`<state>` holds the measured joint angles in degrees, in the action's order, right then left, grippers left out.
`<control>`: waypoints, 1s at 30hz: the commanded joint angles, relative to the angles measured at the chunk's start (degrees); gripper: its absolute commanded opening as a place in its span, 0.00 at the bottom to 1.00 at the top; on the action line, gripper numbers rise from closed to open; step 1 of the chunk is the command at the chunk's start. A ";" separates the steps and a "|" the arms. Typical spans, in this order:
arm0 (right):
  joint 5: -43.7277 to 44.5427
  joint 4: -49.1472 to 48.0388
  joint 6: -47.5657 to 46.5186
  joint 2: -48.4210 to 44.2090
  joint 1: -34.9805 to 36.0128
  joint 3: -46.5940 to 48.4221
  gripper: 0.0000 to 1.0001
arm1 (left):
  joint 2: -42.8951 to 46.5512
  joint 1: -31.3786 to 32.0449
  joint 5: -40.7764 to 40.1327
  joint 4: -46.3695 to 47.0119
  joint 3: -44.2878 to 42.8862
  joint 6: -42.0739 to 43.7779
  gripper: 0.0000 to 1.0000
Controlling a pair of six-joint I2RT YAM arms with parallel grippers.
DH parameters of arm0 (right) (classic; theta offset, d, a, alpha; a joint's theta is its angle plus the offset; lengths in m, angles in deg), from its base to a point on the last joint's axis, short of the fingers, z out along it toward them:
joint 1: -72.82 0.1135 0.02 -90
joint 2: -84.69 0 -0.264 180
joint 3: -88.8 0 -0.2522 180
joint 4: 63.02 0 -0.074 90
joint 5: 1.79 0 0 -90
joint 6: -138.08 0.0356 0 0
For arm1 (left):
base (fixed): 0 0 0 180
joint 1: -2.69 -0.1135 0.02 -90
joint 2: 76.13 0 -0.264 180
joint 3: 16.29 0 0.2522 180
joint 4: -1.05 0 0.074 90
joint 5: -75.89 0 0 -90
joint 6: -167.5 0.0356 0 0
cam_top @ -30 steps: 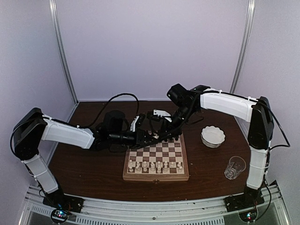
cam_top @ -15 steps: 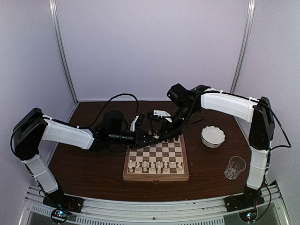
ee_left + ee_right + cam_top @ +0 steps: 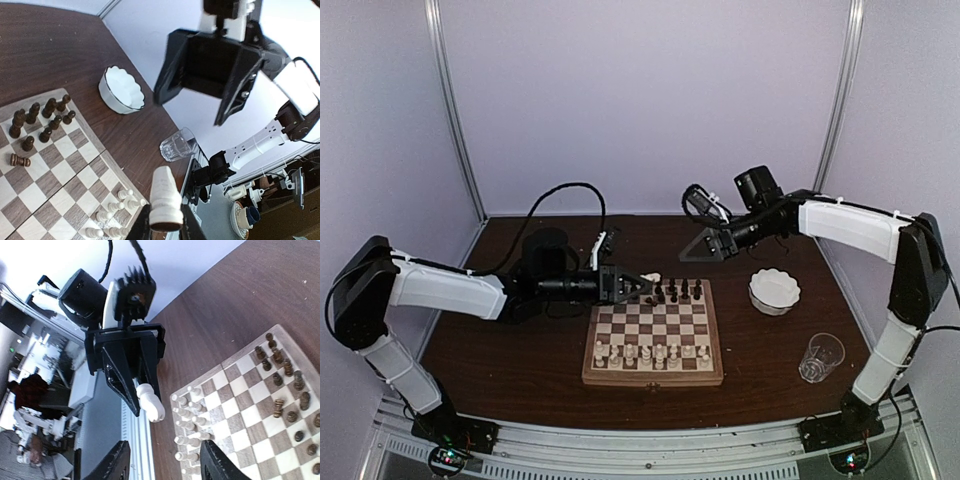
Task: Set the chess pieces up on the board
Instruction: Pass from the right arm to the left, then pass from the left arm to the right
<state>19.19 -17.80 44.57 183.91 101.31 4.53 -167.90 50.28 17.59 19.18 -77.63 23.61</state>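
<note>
The board point(image 3: 653, 338) lies at the table's middle. Cream-white chess pieces point(image 3: 650, 352) fill its near rows and dark ones point(image 3: 680, 292) stand along its far edge; one dark piece point(image 3: 20, 160) lies on its side. My left gripper point(image 3: 645, 288) hovers over the board's far left corner, shut on the base of a white piece point(image 3: 166, 202), whose top points away from the wrist. My right gripper point(image 3: 705, 245) hangs open and empty above the table beyond the board's far right corner; in the left wrist view the right gripper point(image 3: 210, 65) faces the held piece from a distance.
A white scalloped bowl point(image 3: 774, 290) sits right of the board. A clear glass point(image 3: 821, 357) stands nearer the front right. Both arm bases are bolted to the rail at the near edge. Black cables run along the arms and loop above them.
The two grippers were close together over the board's far edge. The right gripper has opened and swung away to the right and back. The left has taken the white piece from it.
</note>
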 commanded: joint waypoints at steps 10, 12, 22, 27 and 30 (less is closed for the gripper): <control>-12.35 -44.82 44.94 4.25 4.40 -9.86 0.50 | 0.80 -0.31 1.60 8.83 -0.51 1.61 0.10; -12.46 -46.74 46.90 4.68 5.02 -9.94 0.49 | 0.64 -0.35 1.73 8.90 -0.61 1.60 0.10; -13.34 -44.59 46.00 5.00 5.95 -10.05 0.46 | 1.88 -0.38 0.90 10.37 0.60 2.22 0.10; -13.60 -43.59 45.56 4.88 5.99 -10.13 0.39 | 1.83 -0.39 0.61 9.76 0.43 2.74 0.10; -13.60 -43.44 45.76 4.98 6.27 -10.06 0.31 | 1.60 -0.39 0.20 9.90 0.64 2.67 0.11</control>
<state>7.00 -61.01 90.28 188.76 107.14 -4.87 -167.53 50.26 18.27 25.59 -77.47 25.05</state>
